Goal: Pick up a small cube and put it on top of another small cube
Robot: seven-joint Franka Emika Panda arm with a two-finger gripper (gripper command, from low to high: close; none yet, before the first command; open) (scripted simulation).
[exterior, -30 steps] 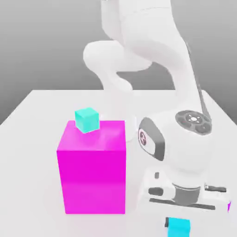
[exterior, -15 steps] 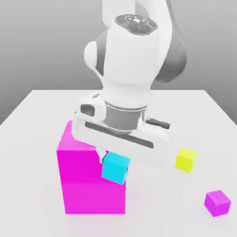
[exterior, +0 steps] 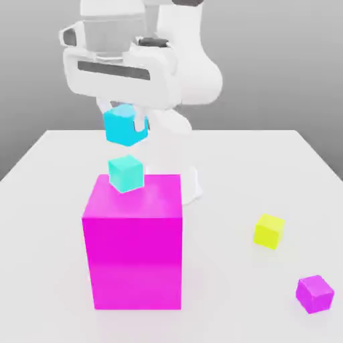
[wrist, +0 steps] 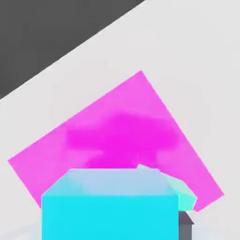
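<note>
big pink block (exterior: 132, 241) sits well under the fingers | gripper (exterior: 126, 126) squeezes the blue cube (exterior: 124, 126) by two flat sides | green cube (exterior: 125, 173) waits just under it, apart | blue cube looks light, hard, maybe slippery

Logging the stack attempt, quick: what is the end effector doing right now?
End effector: closed on the sky-cyan cube, held in the air above the turquoise cube, not touching it.
</note>
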